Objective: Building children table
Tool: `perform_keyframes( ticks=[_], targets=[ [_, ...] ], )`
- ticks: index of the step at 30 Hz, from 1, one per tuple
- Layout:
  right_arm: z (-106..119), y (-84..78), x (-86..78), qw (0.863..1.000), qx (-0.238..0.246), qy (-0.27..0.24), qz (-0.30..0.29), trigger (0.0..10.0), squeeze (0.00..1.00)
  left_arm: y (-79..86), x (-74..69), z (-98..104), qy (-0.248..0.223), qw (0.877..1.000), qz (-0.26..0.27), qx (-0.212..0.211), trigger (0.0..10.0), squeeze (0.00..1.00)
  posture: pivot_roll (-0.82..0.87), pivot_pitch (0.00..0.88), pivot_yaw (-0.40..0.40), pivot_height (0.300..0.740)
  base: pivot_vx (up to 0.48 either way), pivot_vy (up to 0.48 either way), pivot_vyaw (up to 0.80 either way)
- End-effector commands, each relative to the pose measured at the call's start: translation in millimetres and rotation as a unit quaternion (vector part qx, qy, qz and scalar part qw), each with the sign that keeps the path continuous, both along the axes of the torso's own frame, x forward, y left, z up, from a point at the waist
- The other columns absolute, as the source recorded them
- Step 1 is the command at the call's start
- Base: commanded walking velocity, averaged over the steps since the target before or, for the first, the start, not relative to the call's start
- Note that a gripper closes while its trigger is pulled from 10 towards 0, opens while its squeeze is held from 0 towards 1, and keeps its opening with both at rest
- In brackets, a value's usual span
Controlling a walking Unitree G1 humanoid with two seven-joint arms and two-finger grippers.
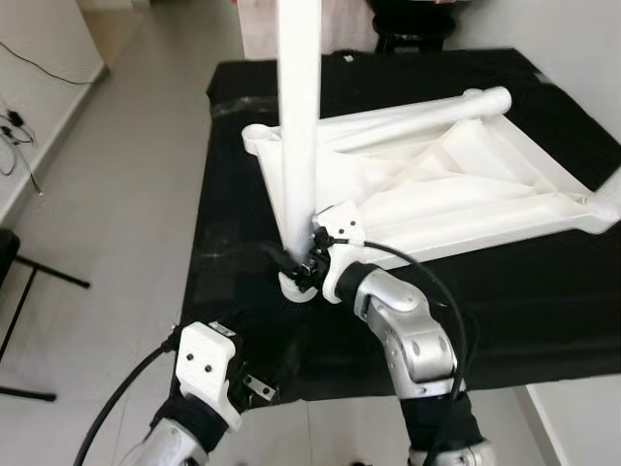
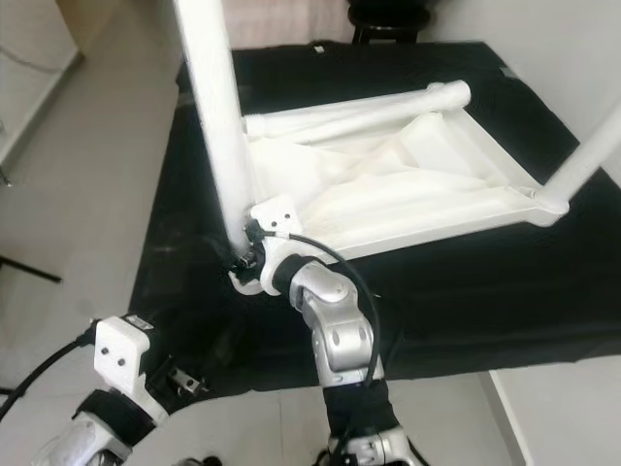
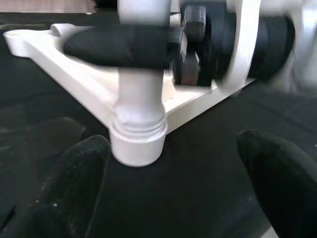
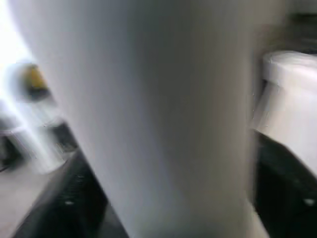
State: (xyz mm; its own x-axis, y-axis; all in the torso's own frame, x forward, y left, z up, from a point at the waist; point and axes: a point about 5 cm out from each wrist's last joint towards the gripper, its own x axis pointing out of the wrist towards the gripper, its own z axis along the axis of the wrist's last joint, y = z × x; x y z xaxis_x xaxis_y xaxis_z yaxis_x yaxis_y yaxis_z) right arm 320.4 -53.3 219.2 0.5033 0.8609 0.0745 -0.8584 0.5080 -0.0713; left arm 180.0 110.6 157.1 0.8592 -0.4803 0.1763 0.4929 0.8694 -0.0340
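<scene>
You see a pale grey floor (image 1: 126, 194) around a table with a black cloth (image 1: 543, 291) spread on it. At your left runs a white wall (image 1: 29, 49) with a thin black cable (image 1: 24, 146) (trailing along its base).

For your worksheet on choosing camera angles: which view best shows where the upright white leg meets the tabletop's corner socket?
The left wrist view: the upright leg enters the corner socket close up, in focus. Both eye views show the joint small, partly behind the right pincer. The right wrist view shows just a blurred leg surface.
</scene>
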Motion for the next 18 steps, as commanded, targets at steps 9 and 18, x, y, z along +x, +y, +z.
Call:
perform_keyframes(
  ticks=[9, 18],
  targets=[
    [28.9, -13.6, 11.2, 0.975, -0.028, -0.052, 0.216, 10.0, 0.0, -1.2, -4.0, -2.9, 0.007, 1.0, 0.003, 0.001, 10.0, 0.0, 0.03, 0.21, 0.0, 0.74, 0.0, 0.0, 0.0],
    [29.4, -23.4, 28.3, 0.956, -0.045, 0.002, 0.291, 4.9, 0.0, -1.7, -11.4, -1.1, 0.011, 1.0, 0.001, 0.002, 10.0, 0.0, 0.07, 0.23, 0.007, 0.74, 0.0, 0.0, 0.0]
  ],
)
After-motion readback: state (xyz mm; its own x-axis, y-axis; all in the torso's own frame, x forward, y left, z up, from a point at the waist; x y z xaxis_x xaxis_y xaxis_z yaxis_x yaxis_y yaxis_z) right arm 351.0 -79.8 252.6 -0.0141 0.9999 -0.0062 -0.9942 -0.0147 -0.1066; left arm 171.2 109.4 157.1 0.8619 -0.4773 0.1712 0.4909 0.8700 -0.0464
